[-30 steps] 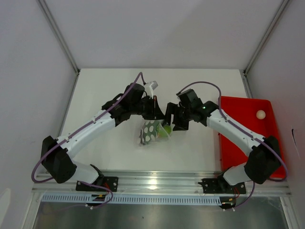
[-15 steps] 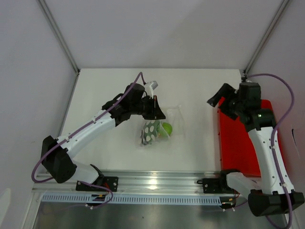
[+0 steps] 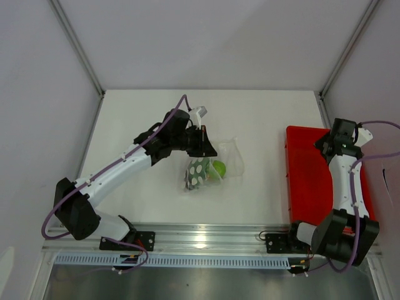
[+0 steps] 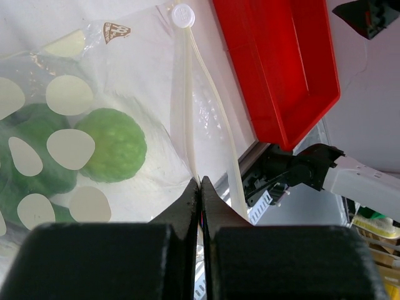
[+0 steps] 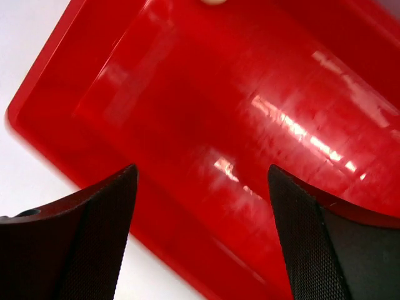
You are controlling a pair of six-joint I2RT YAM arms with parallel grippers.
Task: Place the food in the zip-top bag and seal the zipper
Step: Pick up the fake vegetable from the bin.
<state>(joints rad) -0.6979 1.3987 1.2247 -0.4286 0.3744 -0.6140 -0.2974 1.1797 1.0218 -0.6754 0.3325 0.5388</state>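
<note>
A red rectangular plastic tray lies at the right side of the white table, well apart from the clear crinkly zip-top bag in the middle. A bright green round piece and a darker green piece sit inside the bag. The left gripper, reaching in from the left, has its jaws together on the thin whitish zipper strip. The right gripper hangs over the tray, jaws apart.

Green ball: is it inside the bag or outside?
Inside. The green ball shows through the clear spotted bag, beside darker green food.

Clear zip-top bag mid-table, green food inside, zipper unsealed.
</note>
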